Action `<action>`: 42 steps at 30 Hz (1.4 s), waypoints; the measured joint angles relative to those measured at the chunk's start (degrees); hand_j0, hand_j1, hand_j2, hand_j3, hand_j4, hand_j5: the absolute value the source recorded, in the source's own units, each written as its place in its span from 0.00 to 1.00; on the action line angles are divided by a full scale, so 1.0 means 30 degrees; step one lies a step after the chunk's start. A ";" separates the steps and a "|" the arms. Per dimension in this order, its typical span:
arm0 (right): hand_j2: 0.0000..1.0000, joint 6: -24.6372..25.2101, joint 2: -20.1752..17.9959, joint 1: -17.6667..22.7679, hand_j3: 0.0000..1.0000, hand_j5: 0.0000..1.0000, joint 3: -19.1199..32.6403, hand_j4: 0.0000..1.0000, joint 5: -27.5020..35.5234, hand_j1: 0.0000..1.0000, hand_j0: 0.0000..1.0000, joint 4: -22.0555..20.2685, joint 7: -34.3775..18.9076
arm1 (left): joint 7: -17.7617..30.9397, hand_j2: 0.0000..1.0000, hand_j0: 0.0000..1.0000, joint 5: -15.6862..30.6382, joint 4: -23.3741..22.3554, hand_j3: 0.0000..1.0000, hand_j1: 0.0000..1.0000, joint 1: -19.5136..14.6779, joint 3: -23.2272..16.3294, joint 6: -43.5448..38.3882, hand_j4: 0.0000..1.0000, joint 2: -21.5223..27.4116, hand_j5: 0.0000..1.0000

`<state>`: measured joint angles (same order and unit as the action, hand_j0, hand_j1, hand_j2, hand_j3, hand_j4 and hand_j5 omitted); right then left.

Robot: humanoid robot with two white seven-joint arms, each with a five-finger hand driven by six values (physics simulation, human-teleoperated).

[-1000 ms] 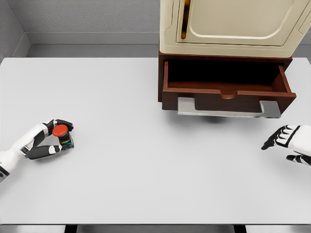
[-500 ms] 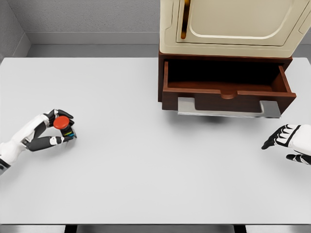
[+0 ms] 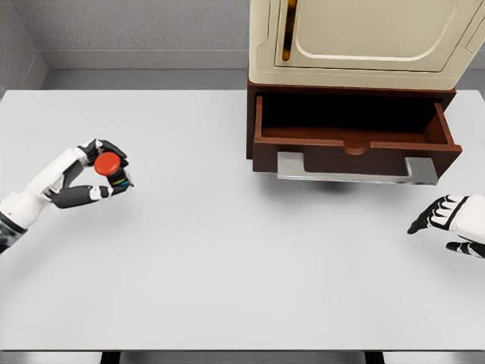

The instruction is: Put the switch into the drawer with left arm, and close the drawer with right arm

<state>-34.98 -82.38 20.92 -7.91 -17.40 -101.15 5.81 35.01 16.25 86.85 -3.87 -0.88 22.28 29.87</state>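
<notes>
The switch is a small dark block with a round red button on top. My left hand is shut on it and holds it above the white table at the far left. The brown wooden drawer stands pulled out at the upper right, its dark inside showing and a grey handle across its front. My right hand rests low at the right edge, below and right of the handle, fingers relaxed and holding nothing.
A cream cabinet sits on top of the drawer unit, with a door and an amber handle. A grey wall runs behind the table.
My left hand has lifted the switch and carried it up and to the right, toward the drawer. The right hand has stayed where it was.
</notes>
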 measured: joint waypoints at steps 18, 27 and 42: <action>0.74 0.0000 -0.0191 0.0000 0.74 0.74 -0.0012 0.74 0.0147 0.74 0.74 0.0000 0.0049 | 0.0005 0.36 0.36 -0.1389 0.1362 0.36 0.36 -0.4042 -0.2036 -0.1525 0.36 -0.1731 0.36; 0.74 0.0000 -0.0181 0.0000 0.74 0.74 -0.0013 0.74 0.0227 0.74 0.74 0.0022 0.0033 | 0.0009 0.36 0.36 -0.2316 0.1385 0.36 0.36 -0.5537 -0.2583 -0.1660 0.36 -0.3574 0.36; 0.76 0.0000 -0.0179 0.0000 0.76 0.76 -0.0017 0.76 0.0263 0.76 0.76 0.0029 0.0028 | 0.0014 0.35 0.35 -0.5392 0.1195 0.35 0.35 -0.8115 -0.3556 -0.2542 0.35 -0.6814 0.35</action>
<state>-34.98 -82.91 20.92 -7.96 -16.61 -101.06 5.90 35.05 0.08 90.43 -28.21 -11.55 14.65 9.43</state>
